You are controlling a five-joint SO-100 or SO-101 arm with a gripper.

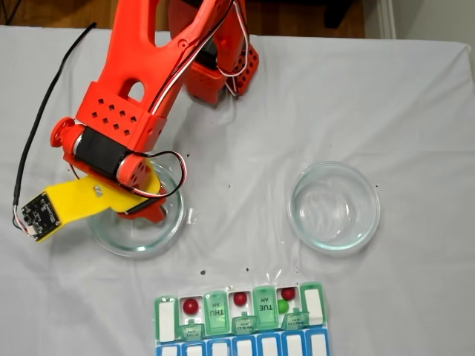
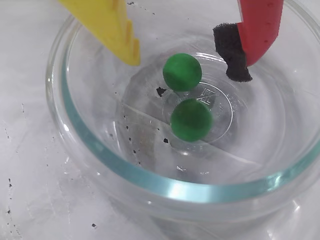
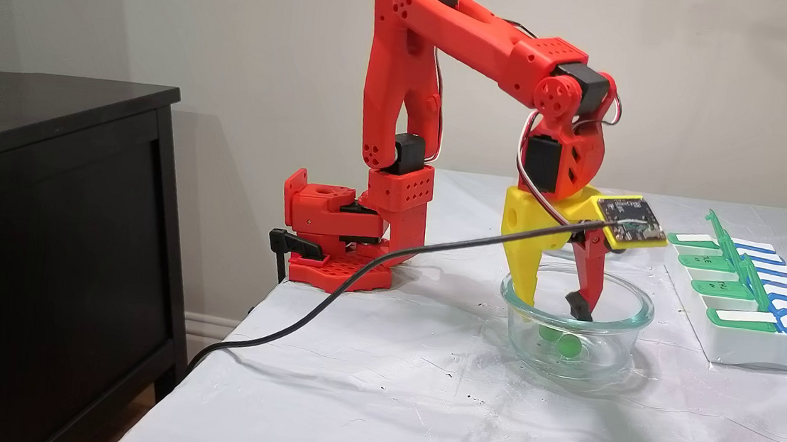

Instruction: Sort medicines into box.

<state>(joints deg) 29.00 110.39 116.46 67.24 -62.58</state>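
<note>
Printed day labels appear on the translucent green lids of the pill organiser (image 1: 241, 315) at the near edge of the table in a fixed view. One lid (image 1: 215, 309), left of centre, reads "THU" with "AM" beneath, seen upside down. Another lid (image 1: 264, 305), just to its right, reads "TUE" with "AM". The small folded-open lids carry print too small to read. In the wrist view, an embossed mark on the glass dish's (image 2: 150, 175) floor is not legible.

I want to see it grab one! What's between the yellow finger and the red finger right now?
In the wrist view, one green ball sits in the gap of the open gripper, touching neither finger; a second green ball lies just below it in the glass dish.
</note>
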